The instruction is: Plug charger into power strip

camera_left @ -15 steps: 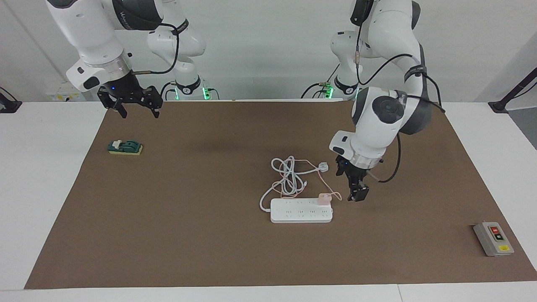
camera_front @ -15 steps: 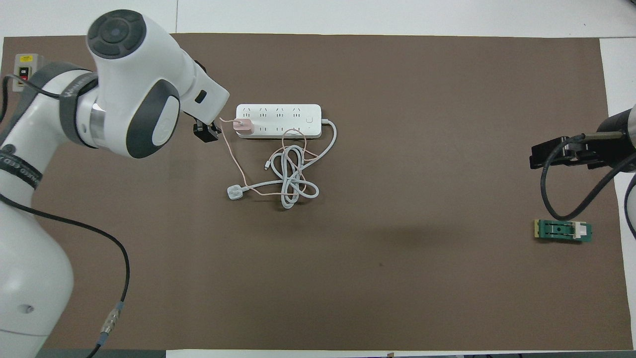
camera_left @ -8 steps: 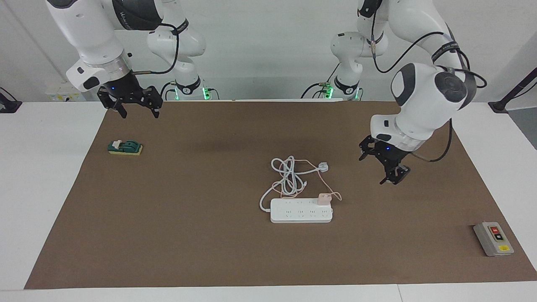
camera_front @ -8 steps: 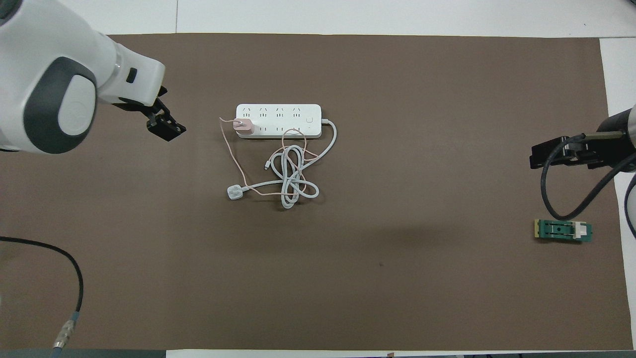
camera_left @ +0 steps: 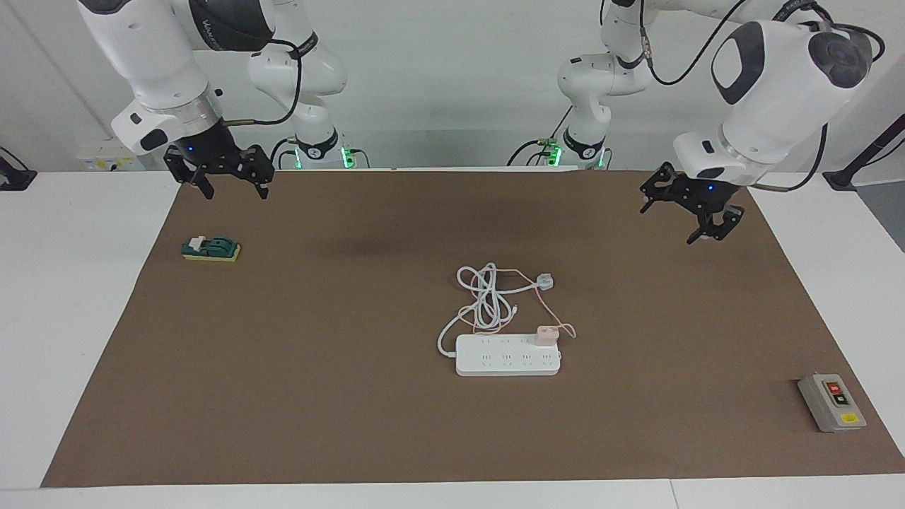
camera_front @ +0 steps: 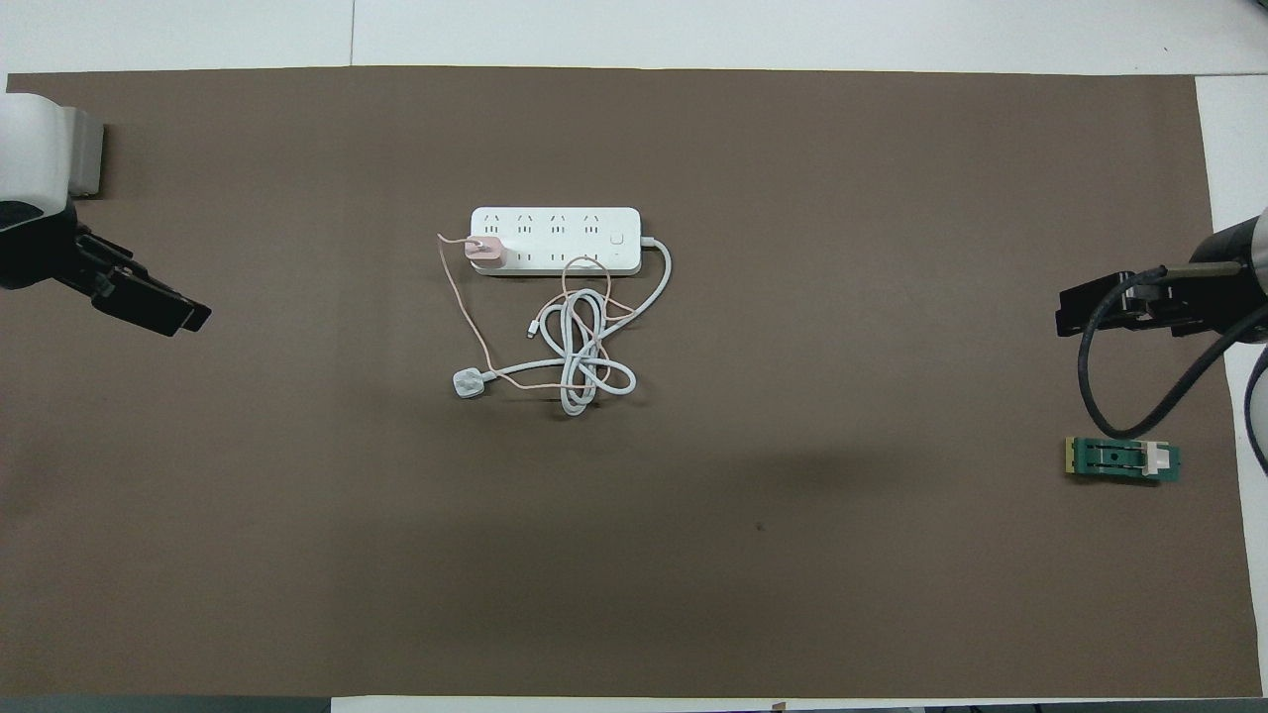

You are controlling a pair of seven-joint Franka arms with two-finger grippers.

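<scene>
One flat white power strip [camera_left: 508, 354] lies mid-mat on the brown table cover [camera_left: 318, 396], wide bare mat on every side. One pale-pink cube charger [camera_left: 546, 335] sits plugged into the strip's end socket toward the left arm, its thin pink cable trailing to the coiled white cord [camera_left: 484, 297] at the strip's 12 o'clock in the facing view. The left gripper [camera_left: 687, 212] hangs empty, fingers spread, over the mat's corner. The right gripper [camera_left: 228, 178] waits, open and empty, above one green block [camera_left: 211, 249]. One grey button box [camera_left: 831, 402] sits at 4 o'clock; its lettering is unreadable.
</scene>
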